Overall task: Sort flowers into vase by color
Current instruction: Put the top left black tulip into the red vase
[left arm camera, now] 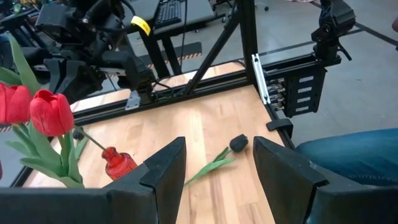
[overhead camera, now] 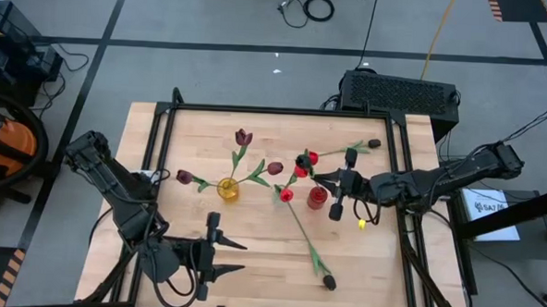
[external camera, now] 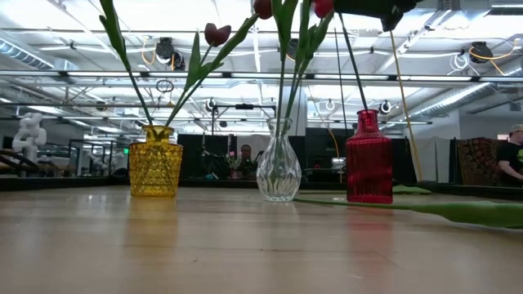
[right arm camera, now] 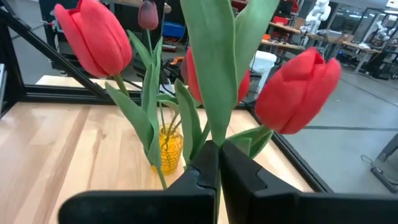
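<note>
Three vases stand mid-table: a yellow vase [overhead camera: 227, 189] [external camera: 156, 160] with maroon tulips, a clear vase [external camera: 279, 163] with red tulips [overhead camera: 303, 164], and a red vase [overhead camera: 316, 197] [external camera: 368, 159]. A thin stem with a dark head [left arm camera: 78, 132] leans out of the red vase. My right gripper [overhead camera: 320, 181] [right arm camera: 217, 149] is above the vases, shut on a tulip's green stem among the red heads [right arm camera: 93, 37]. My left gripper [overhead camera: 239, 257] [left arm camera: 217, 149] hangs open near the front edge, holding nothing. A dark-headed tulip [overhead camera: 329, 283] [left arm camera: 239, 143] lies flat on the table. My right gripper pinches the green stem [right arm camera: 211, 138] of a tulip between its two fingers, just below a broad leaf. The fingers reach in nearly level from the table's right and lie across the stem, which rises upright above them. The gripper hides the stem's lower end.
Another dark-headed tulip [overhead camera: 374, 142] lies near the far right corner. A black frame [overhead camera: 285, 110] borders the table, with a post [left arm camera: 224, 56] at the right side. Bare wood [overhead camera: 191, 141] shows left of the vases and along the front.
</note>
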Available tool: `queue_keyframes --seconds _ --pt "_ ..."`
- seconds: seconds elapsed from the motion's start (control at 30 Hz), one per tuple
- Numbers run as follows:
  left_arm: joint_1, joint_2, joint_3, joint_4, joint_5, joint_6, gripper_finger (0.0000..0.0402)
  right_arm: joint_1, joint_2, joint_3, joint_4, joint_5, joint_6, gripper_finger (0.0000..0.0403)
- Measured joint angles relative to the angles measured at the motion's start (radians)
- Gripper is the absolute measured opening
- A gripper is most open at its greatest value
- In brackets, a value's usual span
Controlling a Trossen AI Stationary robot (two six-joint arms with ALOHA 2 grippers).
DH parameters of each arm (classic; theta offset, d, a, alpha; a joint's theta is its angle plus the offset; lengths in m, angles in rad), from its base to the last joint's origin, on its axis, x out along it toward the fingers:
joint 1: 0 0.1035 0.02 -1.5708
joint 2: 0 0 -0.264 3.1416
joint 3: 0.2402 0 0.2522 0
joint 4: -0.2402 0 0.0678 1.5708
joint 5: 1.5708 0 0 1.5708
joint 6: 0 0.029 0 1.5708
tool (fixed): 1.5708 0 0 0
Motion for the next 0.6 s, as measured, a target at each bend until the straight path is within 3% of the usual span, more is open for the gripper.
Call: queue_keyframes --seconds 0.27,0.6 --pt "0.0 0.0 0.0 0.0 0.0 0.0 0.0194 0.0 0.0 0.0 -0.043 0.0 0.078 0.0017" --pt "0.0 0.0 0.0 -0.011 0.0 0.0 0.0194 0.0 -0.013 0.0 -0.146 -0.005 0.173 0.0127"
